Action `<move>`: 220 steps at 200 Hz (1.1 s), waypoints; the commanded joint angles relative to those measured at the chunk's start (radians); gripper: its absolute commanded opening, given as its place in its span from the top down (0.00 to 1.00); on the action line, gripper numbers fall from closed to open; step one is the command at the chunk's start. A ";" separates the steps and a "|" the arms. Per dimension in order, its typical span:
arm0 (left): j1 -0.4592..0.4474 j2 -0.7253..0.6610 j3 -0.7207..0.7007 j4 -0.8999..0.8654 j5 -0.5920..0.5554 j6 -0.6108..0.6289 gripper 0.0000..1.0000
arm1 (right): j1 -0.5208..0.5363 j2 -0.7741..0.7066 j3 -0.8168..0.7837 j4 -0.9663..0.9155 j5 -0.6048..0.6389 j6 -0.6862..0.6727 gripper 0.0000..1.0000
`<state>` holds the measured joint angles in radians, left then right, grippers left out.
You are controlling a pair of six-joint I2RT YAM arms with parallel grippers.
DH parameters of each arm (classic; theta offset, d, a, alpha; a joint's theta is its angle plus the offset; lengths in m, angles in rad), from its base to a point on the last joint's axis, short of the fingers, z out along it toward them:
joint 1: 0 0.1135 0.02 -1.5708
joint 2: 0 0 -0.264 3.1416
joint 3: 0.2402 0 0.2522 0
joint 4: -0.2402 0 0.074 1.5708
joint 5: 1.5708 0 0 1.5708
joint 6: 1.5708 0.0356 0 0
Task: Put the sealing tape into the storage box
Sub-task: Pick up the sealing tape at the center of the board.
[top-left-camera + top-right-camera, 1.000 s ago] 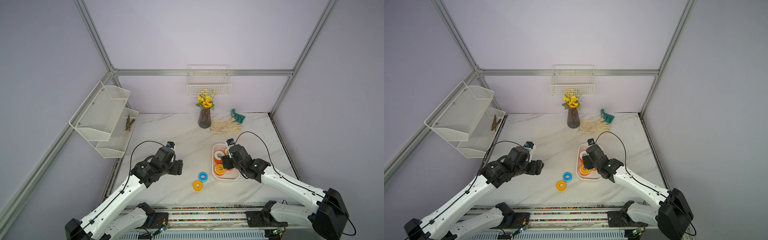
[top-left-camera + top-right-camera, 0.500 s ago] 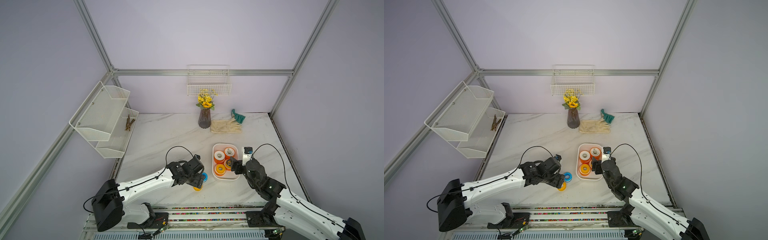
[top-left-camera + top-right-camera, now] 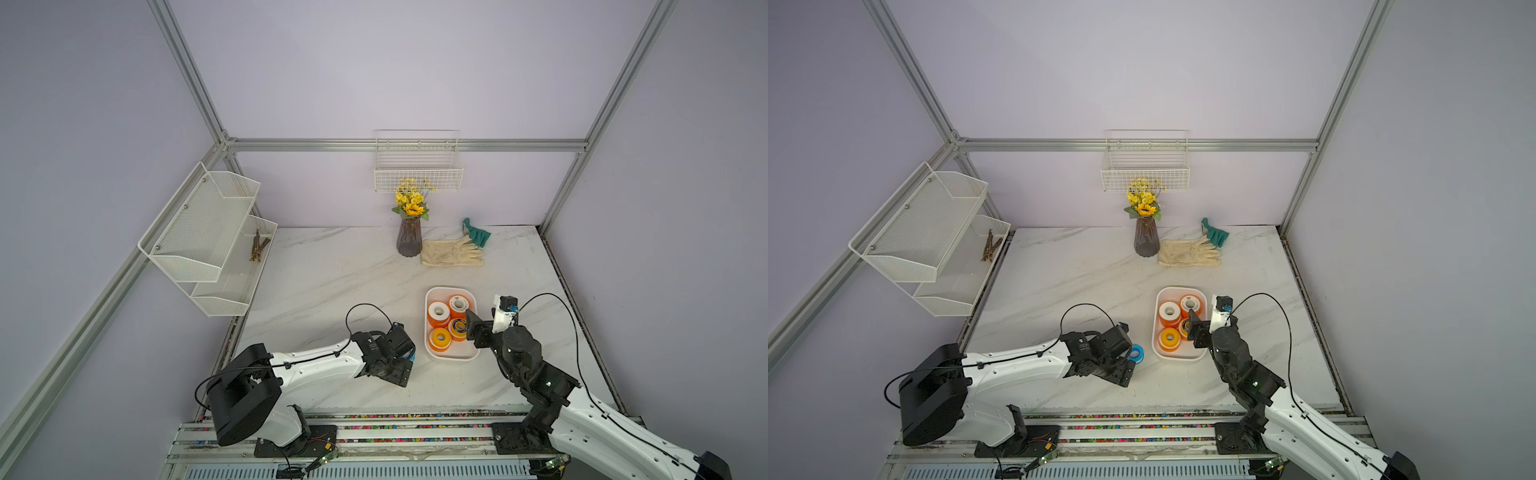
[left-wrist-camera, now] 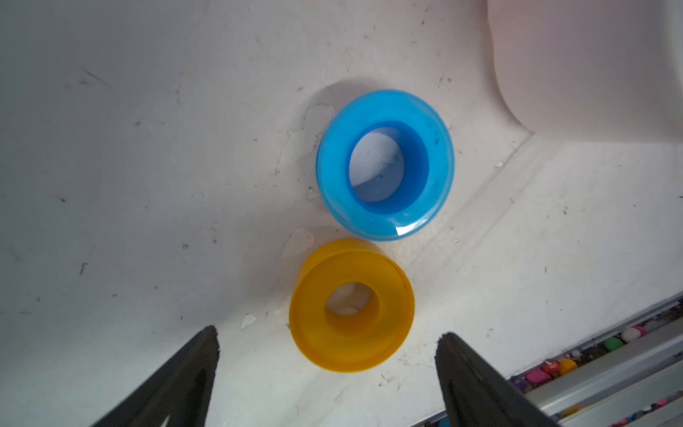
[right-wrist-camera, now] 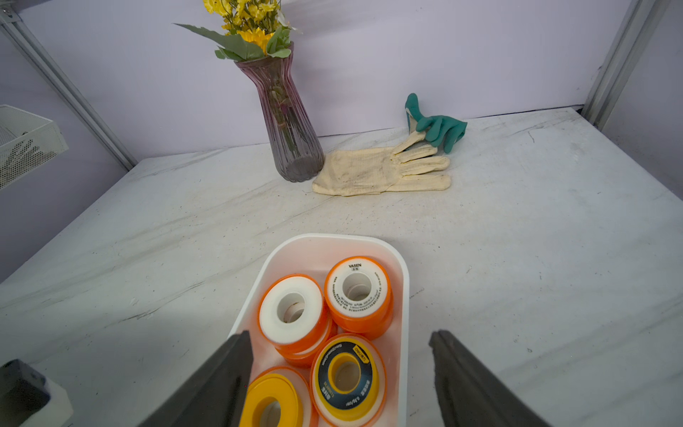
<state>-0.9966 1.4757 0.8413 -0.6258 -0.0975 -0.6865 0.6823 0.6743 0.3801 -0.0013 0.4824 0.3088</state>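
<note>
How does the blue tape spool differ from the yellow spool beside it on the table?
The blue spool has a wider centre hole than the yellow spool. The yellow spool lies nearer the open left gripper; the blue spool lies nearer the storage box. Both lie flat on the table, outside the box.

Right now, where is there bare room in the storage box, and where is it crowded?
Bare: the strip in the storage box between its far rim and the two orange spools, plus the near corner beside the yellow spool. Crowded: the middle, where spools sit packed.
</note>
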 commanded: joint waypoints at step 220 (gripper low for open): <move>-0.051 0.082 0.092 -0.054 -0.120 -0.035 0.45 | -0.004 0.025 -0.012 0.045 -0.008 -0.004 0.20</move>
<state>-1.0431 1.5940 0.8852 -0.6247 -0.1749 -0.7181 0.6807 0.7090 0.3801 0.0109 0.4744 0.3088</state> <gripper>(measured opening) 0.555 0.798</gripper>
